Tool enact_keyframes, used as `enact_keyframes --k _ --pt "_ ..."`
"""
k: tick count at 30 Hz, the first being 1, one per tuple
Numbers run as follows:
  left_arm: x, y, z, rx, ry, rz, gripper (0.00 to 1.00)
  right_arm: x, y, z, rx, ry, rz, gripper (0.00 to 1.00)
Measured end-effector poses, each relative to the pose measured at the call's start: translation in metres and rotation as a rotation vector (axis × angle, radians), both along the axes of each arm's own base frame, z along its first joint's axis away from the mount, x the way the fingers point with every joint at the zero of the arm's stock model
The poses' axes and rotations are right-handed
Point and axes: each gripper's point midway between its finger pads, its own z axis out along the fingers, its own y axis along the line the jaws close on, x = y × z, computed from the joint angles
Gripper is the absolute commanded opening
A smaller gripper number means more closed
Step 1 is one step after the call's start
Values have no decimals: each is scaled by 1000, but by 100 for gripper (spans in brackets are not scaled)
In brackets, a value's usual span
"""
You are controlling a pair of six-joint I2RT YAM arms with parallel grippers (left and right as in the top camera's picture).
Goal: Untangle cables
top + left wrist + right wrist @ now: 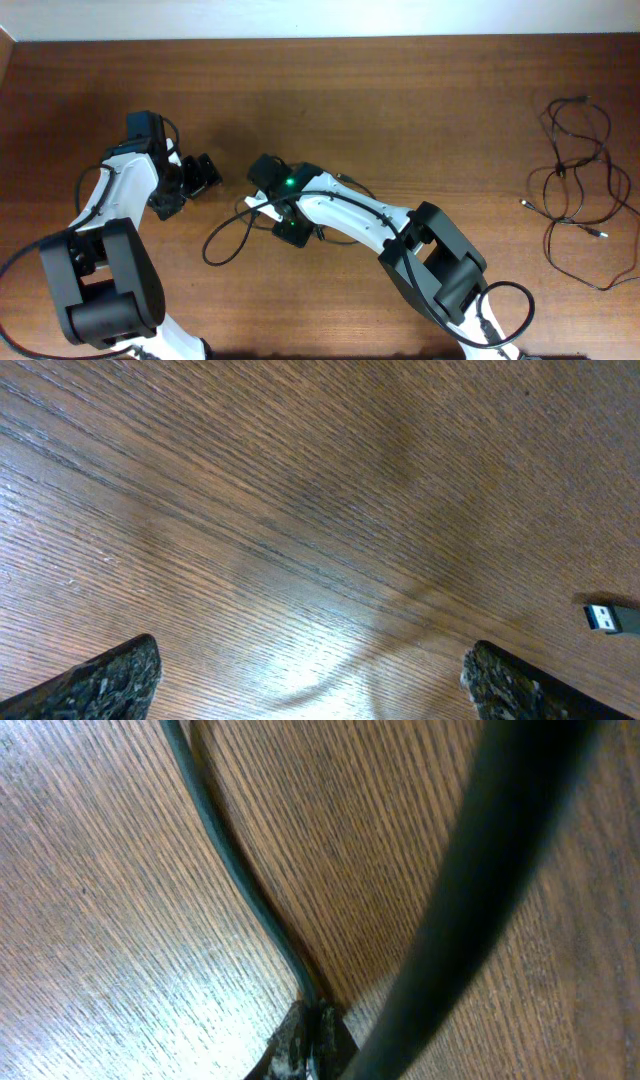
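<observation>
Near the middle of the tabletop (400, 100), the right fingers (300, 1045) are pinched shut on a thin black cord (222, 845), which runs away from them flat across the wood; seen from overhead, this cord lies in a loose loop just beside the right arm's wrist. The left fingers (110, 680) stand wide apart over bare wood and hold nothing, with a small silvery plug (603, 618) lying just off to one side of them. The rest of the cables (562, 168) sit well apart at the far right edge, spread in slack, crossing loops. The step in hand looks like the grasp on one separated cord, ready to be drawn out or laid straight. The next move probably calls for a slow, low pull by the right arm so the thin cord does not slip from the pinch, while the left fingers come down over the plug end to pin or take it. A broad blurred dark band crosses the right wrist view; I cannot tell what it is.
</observation>
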Motion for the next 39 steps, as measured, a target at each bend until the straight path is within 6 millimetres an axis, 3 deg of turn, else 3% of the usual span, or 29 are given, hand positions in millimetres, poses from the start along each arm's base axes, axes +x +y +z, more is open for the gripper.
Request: enact_keyframes --k 5,9,11,13,15,17,18,21,23,25,27,30,32,34,37,38,39 --pt "0 0 0 0 0 0 99 9 -7 10 13 0 -57 4" --pt "0 0 0 0 0 0 99 56 -27 73 129 -107 -163 4" --pt "0 0 0 0 0 0 99 86 -45 124 219 -212 -233 4" --pt "0 0 0 0 0 0 99 125 -77 178 310 -351 -328 4" --pt "0 0 0 0 -1 0 99 161 -115 206 347 -461 -426 4" --pt "0 0 0 0 0 0 99 187 -157 214 332 -525 -521 4" --pt "0 0 0 0 0 0 99 203 -191 217 303 -568 -601 4" --pt "0 0 0 0 0 0 99 224 -268 220 263 -623 -837 4" --pt "0 0 0 0 0 0 99 227 -292 220 259 -623 -912 4" --pt "0 0 0 0 0 0 99 226 -303 216 251 -611 -947 4" --pt "0 0 0 0 0 0 99 226 -302 203 242 -579 -953 4" --pt "0 0 0 0 0 0 99 218 -301 158 178 -472 -958 4" --pt "0 0 0 0 0 0 99 206 -302 116 107 -367 -959 4" --pt "0 0 0 0 0 0 99 195 -302 98 69 -296 -956 10" --pt "0 0 0 0 0 0 99 188 -291 84 98 -219 -943 10" --pt "0 0 0 0 0 0 99 185 -286 79 115 -181 -936 14" --pt "0 0 0 0 0 0 99 184 -283 75 124 -162 -932 33"
